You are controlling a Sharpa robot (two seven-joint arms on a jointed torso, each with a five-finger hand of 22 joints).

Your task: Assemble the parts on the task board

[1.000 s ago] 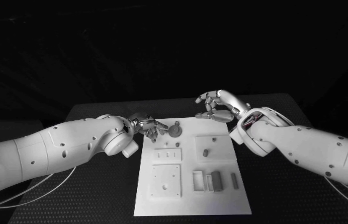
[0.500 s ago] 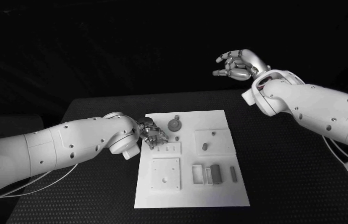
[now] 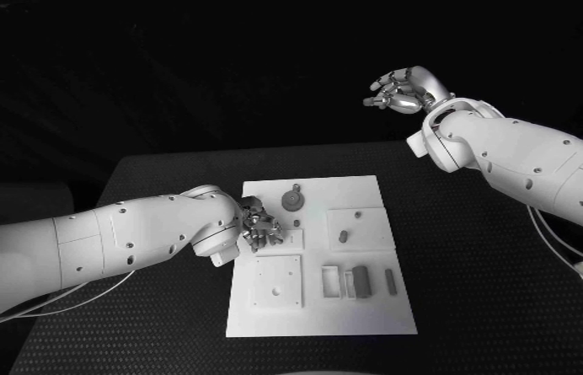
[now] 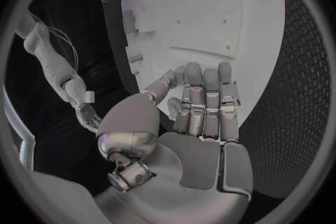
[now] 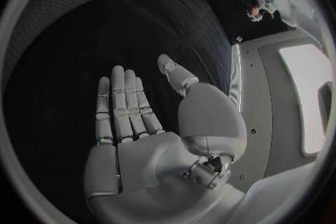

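our right silver hand (image 3: 401,91) has moved clear, fingers apart and empty. left silver hand (image 3: 260,226) has sunk, fingers curled onto the flat white task board (image 3: 365,191); small grey parts (image 3: 360,281) lie beyond them, unassembled.

Task board (image 3: 313,191) was white w/ grey parts (image 3: 293,200); table (image 3: 146,308) black, woven-mesh texture; both arms (image 3: 109,244) white, hands (image 3: 401,91) silver.
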